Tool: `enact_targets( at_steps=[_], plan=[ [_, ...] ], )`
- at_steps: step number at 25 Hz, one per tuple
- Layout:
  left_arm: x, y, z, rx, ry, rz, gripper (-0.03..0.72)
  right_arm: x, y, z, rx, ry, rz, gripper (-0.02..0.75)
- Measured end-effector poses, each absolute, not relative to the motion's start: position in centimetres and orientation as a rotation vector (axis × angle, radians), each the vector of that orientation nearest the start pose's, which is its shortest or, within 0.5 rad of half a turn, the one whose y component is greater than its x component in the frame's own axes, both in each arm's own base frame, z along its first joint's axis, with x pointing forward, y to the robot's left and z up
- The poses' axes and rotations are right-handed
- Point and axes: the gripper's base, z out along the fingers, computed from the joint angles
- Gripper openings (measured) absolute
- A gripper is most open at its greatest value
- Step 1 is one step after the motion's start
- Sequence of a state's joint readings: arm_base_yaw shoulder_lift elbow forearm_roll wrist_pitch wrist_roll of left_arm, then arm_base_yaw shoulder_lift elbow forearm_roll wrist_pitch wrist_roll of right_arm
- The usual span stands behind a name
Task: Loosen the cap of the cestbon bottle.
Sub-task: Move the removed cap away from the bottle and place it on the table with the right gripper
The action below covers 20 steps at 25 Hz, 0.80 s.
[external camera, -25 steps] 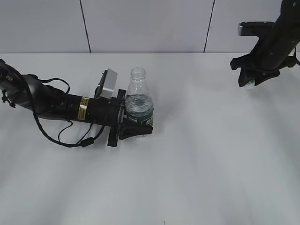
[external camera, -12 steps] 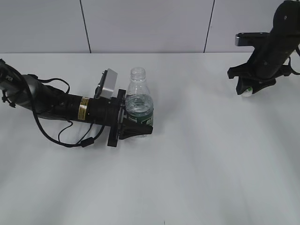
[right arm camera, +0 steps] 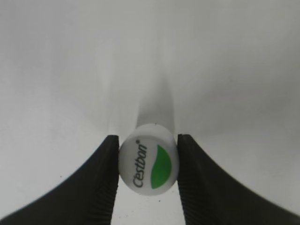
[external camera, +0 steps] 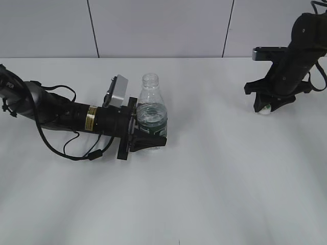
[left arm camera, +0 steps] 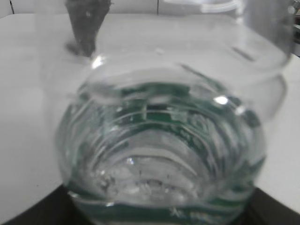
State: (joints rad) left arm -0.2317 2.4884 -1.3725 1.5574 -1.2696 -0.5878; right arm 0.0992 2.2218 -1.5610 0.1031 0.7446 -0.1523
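The cap [right arm camera: 148,162] was held between the fingers [right arm camera: 104,178] of the right gripper [external camera: 264,107], low over the table [external camera: 214,168] at the far right. The bottle [external camera: 150,109], uncapped and upright, was clamped by the left gripper [external camera: 148,138].

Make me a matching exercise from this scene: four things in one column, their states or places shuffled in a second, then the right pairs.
1. cap
2. cestbon bottle
3. left gripper
4. right gripper

A. upright, mouth uncovered
B. lying low along the table, clamped on the bottle's body
C. white with a green leaf mark, pinched between two black fingers
D. far right of the table, holding the cap close to the tabletop

Pairs: 1-C, 2-A, 3-B, 4-D
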Motion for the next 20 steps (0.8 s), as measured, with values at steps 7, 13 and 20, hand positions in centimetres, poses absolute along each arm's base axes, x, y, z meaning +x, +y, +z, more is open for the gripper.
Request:
enact_targets(
  at_steps=[7,13,20],
  plan=[
    [38.00,-17.89,3.79,1.428,1.379,-1.137,0.412,44.40,5.11,11.87,-0.258,2.878,0.114,0.290],
    [38.00,-17.89,3.79,1.428,1.379,-1.137,0.412,44.33,5.10,11.86,-0.259,2.886,0.115,0.291],
    [38.00,-17.89,3.79,1.428,1.379,-1.137,0.412,44.33,5.10,11.86,-0.259,2.886,0.115,0.304]
  ],
)
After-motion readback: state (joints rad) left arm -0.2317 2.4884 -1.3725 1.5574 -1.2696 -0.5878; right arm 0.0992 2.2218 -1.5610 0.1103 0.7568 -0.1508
